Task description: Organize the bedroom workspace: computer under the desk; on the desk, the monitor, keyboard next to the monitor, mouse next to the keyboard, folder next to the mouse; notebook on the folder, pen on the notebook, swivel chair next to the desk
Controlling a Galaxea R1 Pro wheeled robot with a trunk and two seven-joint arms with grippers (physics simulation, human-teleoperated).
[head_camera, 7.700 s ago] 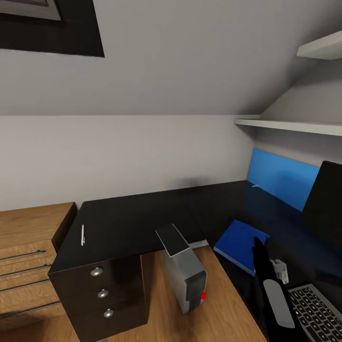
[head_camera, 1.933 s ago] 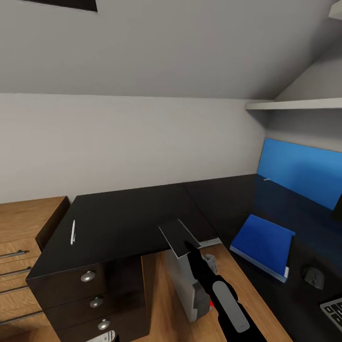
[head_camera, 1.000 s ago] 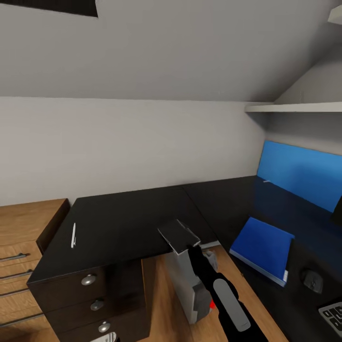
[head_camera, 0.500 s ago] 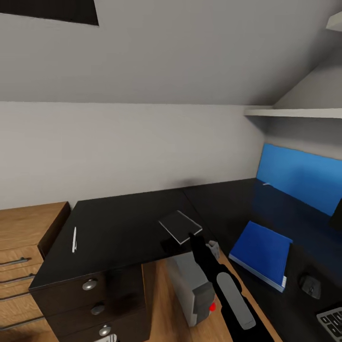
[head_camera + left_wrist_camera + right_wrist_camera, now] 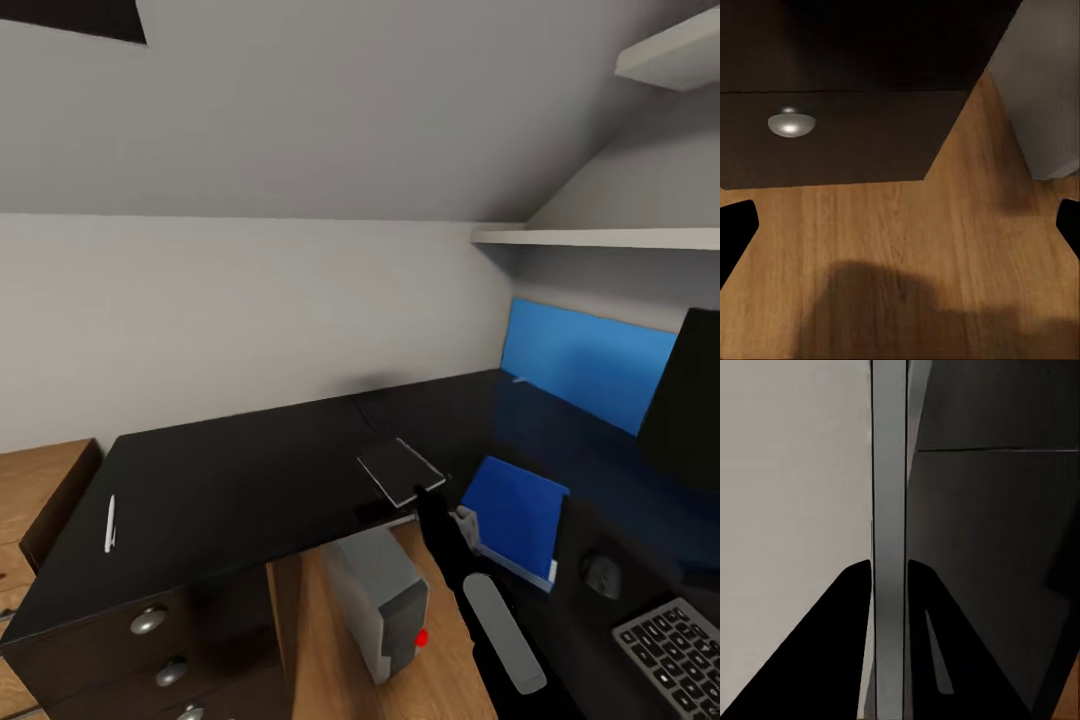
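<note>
Over the inner corner of the desk, the right gripper holds the notebook, a thin dark slab with a pale edge, tilted just above the glossy black top. The right wrist view shows that pale edge running straight between the two dark fingers, which are pressed against it on either side, so the hand is clamped on the notebook. At about 4 o'clock from the notebook the blue folder lies flat on the desk, close beside the gripper. The mouse sits at 4 o'clock from the folder, and the keyboard lies at 5 o'clock from the mouse, at the frame's edge. The monitor stands dark at 2 o'clock from the folder, before the blue back panel. The pen lies far off at 9 o'clock from the notebook, near the desk's other end. Below the desk's edge the computer stands on the wood floor, its red dot facing out, beside the drawer unit. The left wrist view looks at a drawer knob and floor; the left gripper's dark fingertips stand wide apart at the frame's edges
</note>
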